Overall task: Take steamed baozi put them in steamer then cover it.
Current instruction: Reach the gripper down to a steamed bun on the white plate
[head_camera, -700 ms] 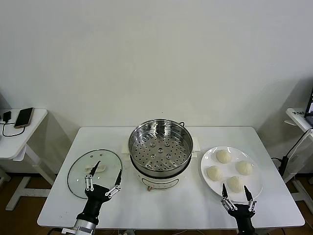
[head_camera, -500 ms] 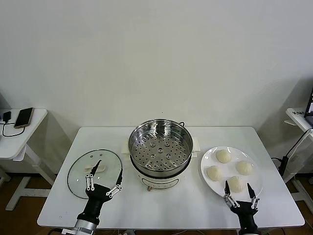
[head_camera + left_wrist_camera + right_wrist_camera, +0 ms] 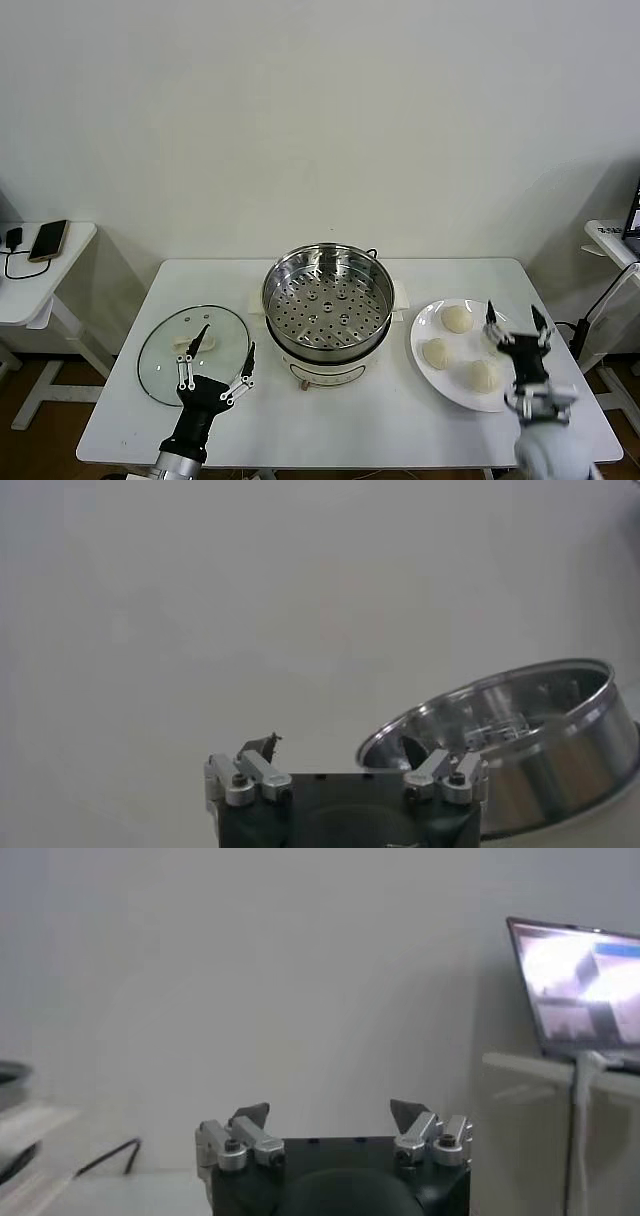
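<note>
The steel steamer (image 3: 326,300) with its perforated tray stands at the table's middle on a white base; its rim also shows in the left wrist view (image 3: 500,730). The glass cover (image 3: 165,360) lies flat to its left. Three baozi (image 3: 457,318) (image 3: 436,352) (image 3: 483,375) show on the white plate (image 3: 445,385) at the right; a fourth is hidden behind my right gripper (image 3: 514,316), which is open and empty above the plate's right side. No bun shows in its wrist view (image 3: 330,1113). My left gripper (image 3: 226,345) (image 3: 340,748) is open and empty over the cover's near right edge.
The white table (image 3: 400,425) bears everything. A side table with a phone (image 3: 50,238) stands at the far left. Another small table (image 3: 612,240) and a cable stand at the far right. A laptop (image 3: 580,988) shows in the right wrist view.
My right gripper has risen from the plate's near edge and moved farther and to the right, now covering the right-hand bun. The left gripper has barely shifted.
</note>
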You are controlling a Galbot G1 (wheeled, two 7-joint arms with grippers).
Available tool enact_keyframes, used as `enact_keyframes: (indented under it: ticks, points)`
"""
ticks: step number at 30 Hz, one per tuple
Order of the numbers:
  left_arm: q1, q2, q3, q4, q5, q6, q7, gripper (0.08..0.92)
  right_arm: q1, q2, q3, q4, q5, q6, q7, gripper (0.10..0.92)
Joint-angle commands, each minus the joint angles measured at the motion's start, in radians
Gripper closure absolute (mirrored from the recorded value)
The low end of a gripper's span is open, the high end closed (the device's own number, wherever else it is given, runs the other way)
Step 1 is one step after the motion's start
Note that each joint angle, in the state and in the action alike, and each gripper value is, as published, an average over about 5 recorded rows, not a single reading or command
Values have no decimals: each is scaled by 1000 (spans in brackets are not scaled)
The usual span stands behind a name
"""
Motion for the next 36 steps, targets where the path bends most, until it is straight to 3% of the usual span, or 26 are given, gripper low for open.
enact_keyframes:
  ticks: [1, 6, 16, 19, 26, 36]
  points:
    - [5, -5, -1, -18, 0, 2, -1, 177, 497, -156, -258, -405, 122, -95, -161, 203]
    - [12, -15, -4, -34, 0, 4, -3, 177, 613, -232, -400, -518, 62, -106, -537, 203]
    - [27, -31, -13, -59, 0, 10, -9, 177, 918, -287, -681, -697, -342, -5, -1356, 203]
    - [29, -40, -15, -65, 0, 16, -10, 177, 999, -254, -732, -748, -481, 41, -1507, 203]
    - [34, -55, -23, -71, 0, 21, -14, 177, 1097, -139, -815, -865, -754, 124, -1648, 203]
    - [38, -62, -38, -69, -5, 17, -23, 177, 1160, 32, -867, -1028, -969, 216, -1566, 203]
